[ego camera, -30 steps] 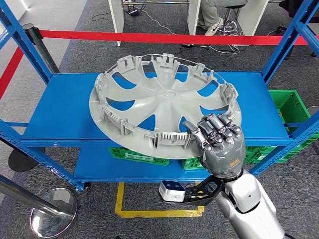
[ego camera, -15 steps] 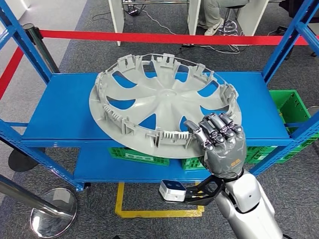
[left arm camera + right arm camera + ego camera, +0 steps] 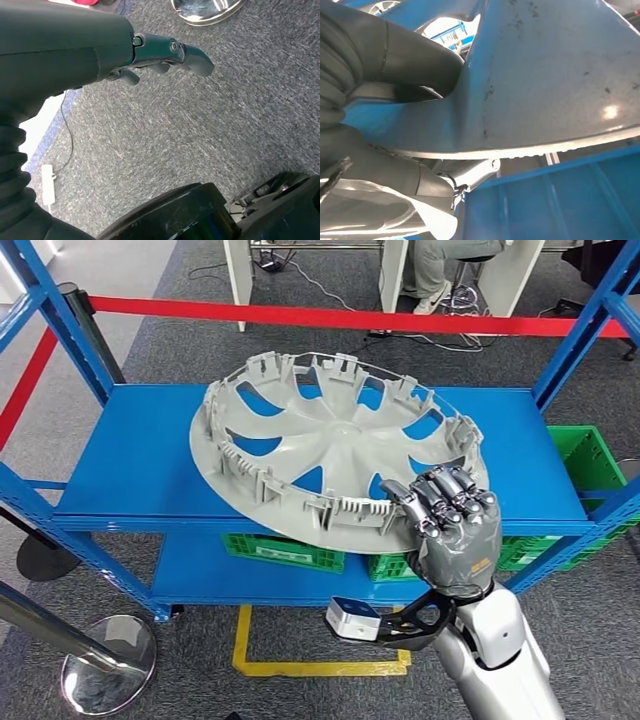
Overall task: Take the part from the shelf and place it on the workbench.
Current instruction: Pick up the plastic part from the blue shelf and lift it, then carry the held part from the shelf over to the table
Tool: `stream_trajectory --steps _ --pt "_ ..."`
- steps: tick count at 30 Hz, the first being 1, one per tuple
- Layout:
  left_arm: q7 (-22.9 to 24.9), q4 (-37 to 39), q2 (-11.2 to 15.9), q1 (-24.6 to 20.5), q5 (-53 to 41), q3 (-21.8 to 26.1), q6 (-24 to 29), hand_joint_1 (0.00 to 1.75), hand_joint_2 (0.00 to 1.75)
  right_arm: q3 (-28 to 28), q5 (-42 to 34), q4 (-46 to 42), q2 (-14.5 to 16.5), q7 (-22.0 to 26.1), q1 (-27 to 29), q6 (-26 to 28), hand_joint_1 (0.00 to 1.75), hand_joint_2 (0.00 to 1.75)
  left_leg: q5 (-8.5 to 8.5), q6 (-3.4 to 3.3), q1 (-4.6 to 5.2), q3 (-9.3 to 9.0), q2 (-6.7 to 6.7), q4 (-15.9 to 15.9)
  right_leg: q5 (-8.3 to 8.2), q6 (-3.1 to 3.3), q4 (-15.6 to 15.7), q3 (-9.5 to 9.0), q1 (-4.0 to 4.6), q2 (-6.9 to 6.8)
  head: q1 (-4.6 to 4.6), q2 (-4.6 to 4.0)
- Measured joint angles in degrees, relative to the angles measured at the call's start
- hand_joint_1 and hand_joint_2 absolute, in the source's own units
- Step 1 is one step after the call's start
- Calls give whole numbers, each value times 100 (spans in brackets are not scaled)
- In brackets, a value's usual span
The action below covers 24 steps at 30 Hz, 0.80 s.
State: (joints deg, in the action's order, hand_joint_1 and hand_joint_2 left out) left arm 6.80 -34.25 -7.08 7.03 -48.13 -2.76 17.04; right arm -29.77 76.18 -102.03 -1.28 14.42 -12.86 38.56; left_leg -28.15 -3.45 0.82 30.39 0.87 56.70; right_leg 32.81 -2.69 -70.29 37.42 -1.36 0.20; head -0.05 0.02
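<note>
Fingers (image 3: 441, 495) of my right hand (image 3: 451, 530) curled over the near rim of the part (image 3: 332, 455), gripping it. From the head view, it sat a little higher and tilted than a second earlier, so I judged the lift off the blue shelf (image 3: 128, 465) had begun. At the left wrist, my left hand (image 3: 166, 55) hung loosely spread above grey carpet. At the right wrist, the part's (image 3: 546, 75) underside loomed close. Red barrier tape (image 3: 302, 315) crossed behind.

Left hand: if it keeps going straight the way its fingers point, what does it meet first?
Probably the grey carpet floor. The left hand hangs open over it with nothing in between; the chrome stanchion base lies further off, though depth is unclear.
</note>
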Motion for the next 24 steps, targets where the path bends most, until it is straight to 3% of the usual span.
stream_trajectory --steps 2,3,5,7,9,12,14,16,17,19,21,23,24 --pt "0 1 -8 -6 -1 7 -8 0 175 3 -24 11 3 -1 0 1 175 175 -17 30 6 6 12 23 -372 44 768 -366 14 5 -3 0" --pt "0 2 -11 -8 -1 13 -9 0 175 4 -38 14 7 -3 -2 3 175 175 -19 56 10 15 16 35 -455 62 1035 -502 26 8 -4 1" --pt "0 5 -16 -9 0 25 -14 0 175 6 -71 27 15 -13 -8 10 175 175 -5 106 14 43 18 50 -455 82 1202 -609 49 12 -7 1" --pt "0 7 -13 -9 7 38 -17 0 175 8 -101 43 22 -29 -14 13 175 175 -34 158 25 79 17 86 -460 123 1282 -595 21 0 -13 0" --pt "-2 7 -9 -14 15 47 -21 0 175 8 -121 52 30 -41 -14 13 175 175 -286 231 22 195 3 356 -492 185 1345 -571 -25 -29 -53 0" --pt "-10 7 -8 -43 30 51 -25 0 175 9 -134 77 34 -49 -12 13 175 175 -885 330 -51 516 -14 1314 -537 225 1340 -506 -33 -82 -95 0" --pt "-13 8 -7 -63 36 54 -26 0 175 10 -135 97 34 -52 -12 13 175 175 -1000 374 -89 587 -18 1678 -559 219 1324 -466 -37 -109 -97 0" --pt "-13 9 -6 -66 35 55 -29 0 175 9 -136 117 36 -54 -12 13 175 175 -756 418 -138 356 -30 1405 -580 198 1287 -418 -55 -120 -98 0" --pt "-11 9 -4 -60 34 56 -32 0 175 9 -136 124 36 -54 -13 13 175 175 -552 441 -168 137 -38 1033 -588 184 1259 -394 -67 -121 -98 0" --pt "-6 16 -2 -39 33 57 -33 0 175 9 -137 129 38 -56 -18 13 175 175 -330 460 -180 -233 -34 339 -618 130 1209 -338 -70 -116 -104 1" --pt "-5 27 -2 -18 33 58 -32 0 175 9 -137 131 42 -78 -25 14 175 175 -332 434 -154 -305 -15 108 -683 42 1190 -277 -58 -112 -108 1" --pt "-12 33 -4 -10 33 60 -31 0 175 8 -142 137 44 -109 -28 15 175 175 -296 357 -151 -236 -11 92 -735 -43 1187 -216 -68 -110 -105 1" --pt "-16 34 -5 -13 33 60 -31 0 175 7 -150 143 43 -120 -30 15 175 175 -268 302 -151 -196 -16 85 -671 -70 1142 -164 -74 -106 -101 1"
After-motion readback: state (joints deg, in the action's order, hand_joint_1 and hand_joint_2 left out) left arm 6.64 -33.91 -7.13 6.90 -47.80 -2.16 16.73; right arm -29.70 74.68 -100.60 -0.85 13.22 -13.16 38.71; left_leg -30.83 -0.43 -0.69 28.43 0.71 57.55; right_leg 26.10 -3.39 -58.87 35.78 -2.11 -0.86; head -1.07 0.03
